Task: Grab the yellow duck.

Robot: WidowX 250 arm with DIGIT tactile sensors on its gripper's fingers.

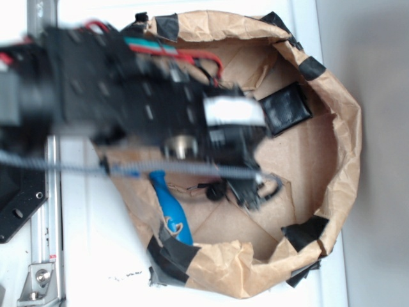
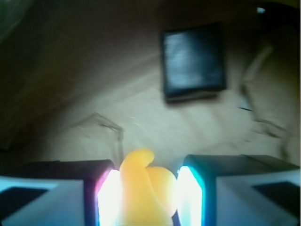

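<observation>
**Duck pinched between the fingers inside the paper-walled bin**

In the wrist view the yellow duck sat squarely between the two fingers, low in the frame. The inner faces of both pads glowed bright and pressed against the duck's sides, left and right, with no gap showing on either side. The fingers were only as far apart as the duck was wide, so the gripper was pinching the duck rather than standing spread around it. A rounded yellow lobe curled up above the pad tops; the beak could not be made out in the blur. Whether the duck rested on the floor or was lifted off it could not be told.

Beyond the fingers lay the brown cardboard floor, and farther off a black square pouch lay flat, well apart from the duck.

In the exterior view the arm reached over the crumpled paper wall of the bin, patched with black tape. The gripper hung low over the floor near the middle, too blurred there to show its fingers or the duck. The black square pouch lay beside the arm's end, and a blue bottle-like object lay against the near wall.
</observation>
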